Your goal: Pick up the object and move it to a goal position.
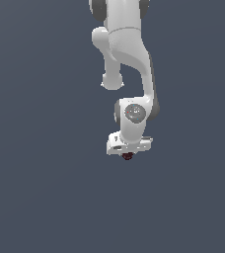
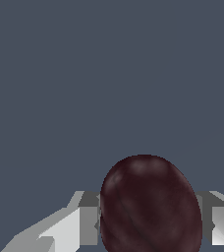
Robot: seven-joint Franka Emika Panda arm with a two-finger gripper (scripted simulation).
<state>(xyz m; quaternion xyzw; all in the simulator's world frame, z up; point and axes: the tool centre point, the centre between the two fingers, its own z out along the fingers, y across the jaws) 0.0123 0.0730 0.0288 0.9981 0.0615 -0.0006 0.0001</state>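
In the exterior view the ball (image 1: 128,156) is tiny, and most of it hides under the gripper (image 1: 129,153). The jaws cannot be seen there. The arm (image 1: 126,54) runs off the top edge. In the wrist view the ball (image 2: 151,206) is cut by the bottom edge and covers part of each finger (image 2: 89,224) beside it.

Both renders are evenly, softly lit and sharp, with no glare or blur. The white arm (image 1: 127,54) shades grey on its sides. The maroon ball (image 2: 151,206) carries a faint highlight near its crown.
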